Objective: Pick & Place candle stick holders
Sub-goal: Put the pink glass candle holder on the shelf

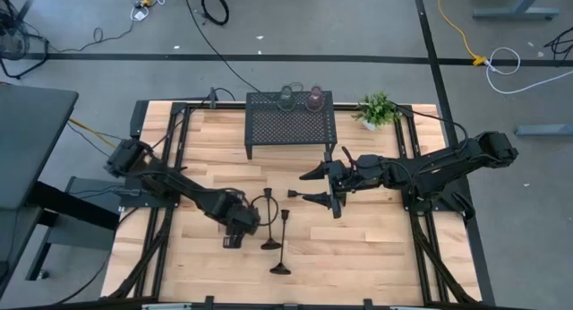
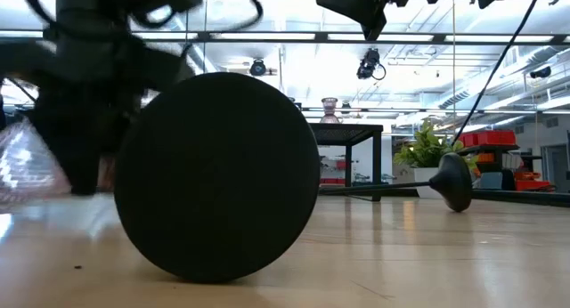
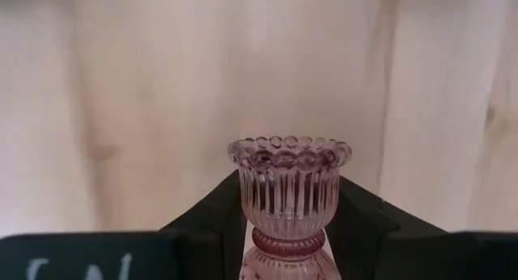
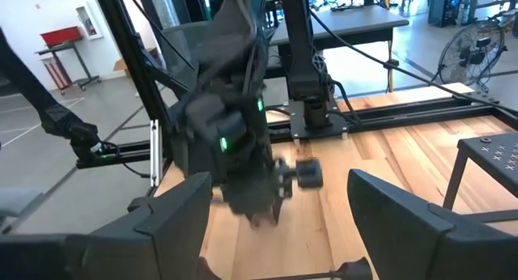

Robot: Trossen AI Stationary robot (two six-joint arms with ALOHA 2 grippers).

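Note:
My left gripper is near the table's front left, shut on a pinkish ribbed glass holder. Two more glass holders stand on the black mesh rack. Three black stems lie on their sides on the wood. Two are right of my left gripper; one of their round bases fills the low view. The third lies under my right gripper. My right gripper is partly open above the table's middle, and its fingers touch nothing. My left gripper pinches the pinkish glass holder between its two fingers, at the narrow waist and the half below it. The beaded rim of the other half sticks out past the fingertips, over the wood. I cannot tell whether the holder touches the table.
A small green plant stands at the far right, next to the rack. Black frame rails run along both sides of the table. Bare wood lies at the front right.

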